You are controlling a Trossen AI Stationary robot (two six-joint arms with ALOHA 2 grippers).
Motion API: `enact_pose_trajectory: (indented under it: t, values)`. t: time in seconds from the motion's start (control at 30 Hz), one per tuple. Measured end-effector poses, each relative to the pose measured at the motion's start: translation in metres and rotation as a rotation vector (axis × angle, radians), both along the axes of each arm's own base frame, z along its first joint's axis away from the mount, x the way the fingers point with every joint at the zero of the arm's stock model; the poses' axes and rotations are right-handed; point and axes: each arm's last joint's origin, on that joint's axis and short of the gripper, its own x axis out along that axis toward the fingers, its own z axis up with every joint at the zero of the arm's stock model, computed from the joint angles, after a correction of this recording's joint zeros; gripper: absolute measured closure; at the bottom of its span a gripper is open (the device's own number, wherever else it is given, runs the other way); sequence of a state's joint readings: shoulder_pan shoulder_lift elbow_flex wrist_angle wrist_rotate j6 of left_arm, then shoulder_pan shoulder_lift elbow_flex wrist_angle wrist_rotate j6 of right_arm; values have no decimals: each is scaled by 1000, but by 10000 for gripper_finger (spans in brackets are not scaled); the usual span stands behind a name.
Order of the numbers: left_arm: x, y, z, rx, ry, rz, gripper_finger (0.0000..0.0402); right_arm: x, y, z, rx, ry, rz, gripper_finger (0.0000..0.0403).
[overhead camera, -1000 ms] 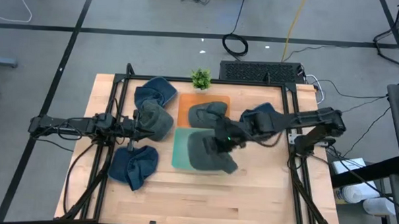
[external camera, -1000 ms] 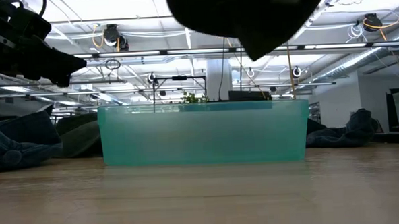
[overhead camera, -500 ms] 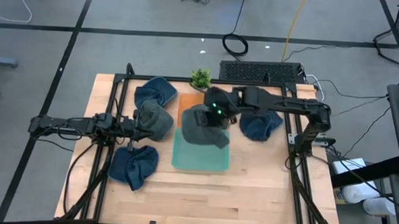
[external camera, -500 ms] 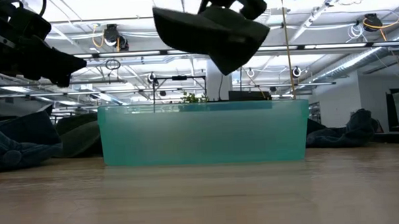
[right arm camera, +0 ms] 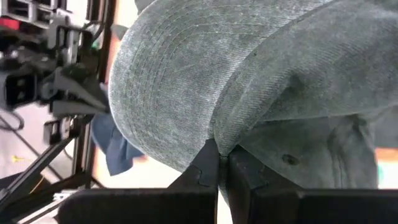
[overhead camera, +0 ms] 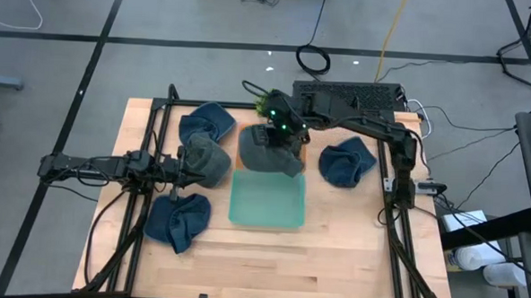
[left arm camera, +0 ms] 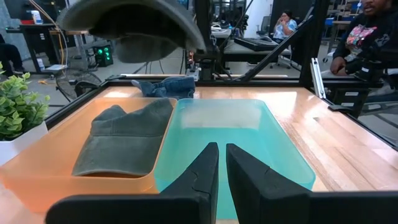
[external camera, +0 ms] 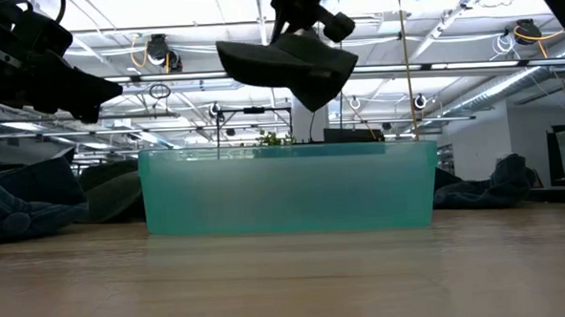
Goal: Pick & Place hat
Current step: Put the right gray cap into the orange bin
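My right gripper (right arm camera: 219, 163) was clamped on the grey hat (overhead camera: 270, 153), holding it in the air above the orange tray (left arm camera: 37, 176). My left gripper (left arm camera: 219, 163), fingers apparently nearly closed and empty, waited at the table's left side.

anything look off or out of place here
Nothing looks damaged or spilled. The right gripper holds a grey hat in the air above the orange bin, which already has a grey hat in it; the teal bin holds no hat.
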State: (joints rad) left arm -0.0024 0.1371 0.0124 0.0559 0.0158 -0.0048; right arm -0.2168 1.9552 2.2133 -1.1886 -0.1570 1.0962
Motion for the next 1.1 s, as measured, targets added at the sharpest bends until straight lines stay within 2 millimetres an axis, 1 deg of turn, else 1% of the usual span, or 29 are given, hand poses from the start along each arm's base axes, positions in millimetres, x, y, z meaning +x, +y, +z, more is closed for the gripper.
enact_pose_trajectory:
  t: [0.23,0.37,0.53,0.67,0.73,0.83,1.1]
  values:
    - [0,0,0,0,0,0,364,-3,-30,-5,-13,30,-54,403]
    - [0,0,0,0,0,0,364,-6,-40,-6,-44,37,-89,403]
    - [0,0,0,0,0,0,364,-6,-43,-14,-50,66,-95,403]
    - [0,0,0,0,1,0,364,-4,-44,-29,-39,100,-93,403]
    - [0,0,0,0,0,0,364,-4,-44,-33,-38,111,-91,403]
    - [0,0,0,0,0,0,364,0,-46,-38,-55,82,-77,403]
    - [0,0,0,0,1,0,364,9,-49,-66,-72,53,-71,403]
